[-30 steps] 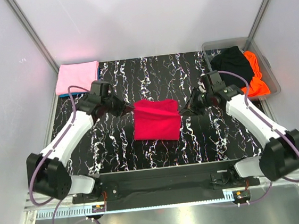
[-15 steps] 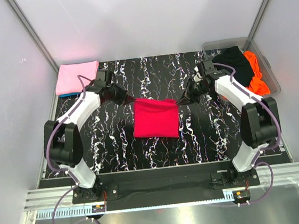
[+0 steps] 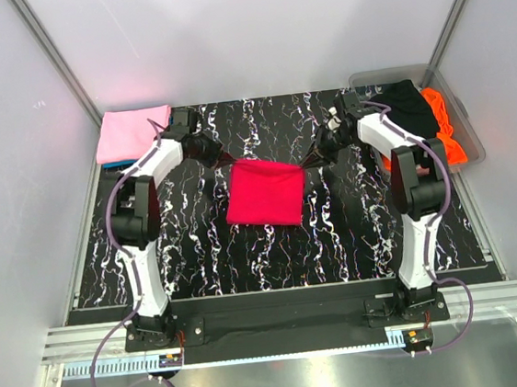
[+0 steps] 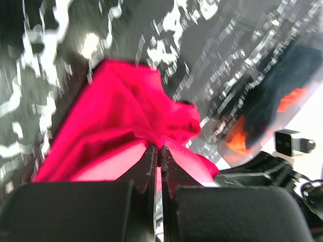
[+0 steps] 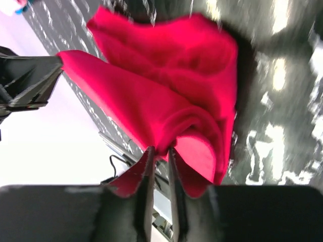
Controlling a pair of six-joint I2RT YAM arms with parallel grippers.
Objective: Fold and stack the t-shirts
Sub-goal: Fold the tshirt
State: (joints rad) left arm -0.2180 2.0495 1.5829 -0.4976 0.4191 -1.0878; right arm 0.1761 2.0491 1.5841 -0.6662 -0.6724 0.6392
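The crimson-red t-shirt (image 3: 263, 193), folded to a rough square, hangs between both grippers over the middle of the black marbled table (image 3: 200, 255). My left gripper (image 3: 228, 162) is shut on its far left corner. My right gripper (image 3: 305, 164) is shut on its far right corner. In the left wrist view the red cloth (image 4: 121, 126) bunches at the closed fingertips. In the right wrist view the red cloth (image 5: 166, 85) folds around the pinched edge. A light pink t-shirt (image 3: 132, 134) lies folded at the far left, on a blue one (image 3: 118, 163).
A clear plastic bin (image 3: 457, 103) at the far right holds a black t-shirt (image 3: 407, 109) and a bright orange one (image 3: 444, 137). White walls close in the table on three sides.
Both grippers have moved towards the far edge of the table, carrying the red t-shirt with them. The arms are stretched out further.
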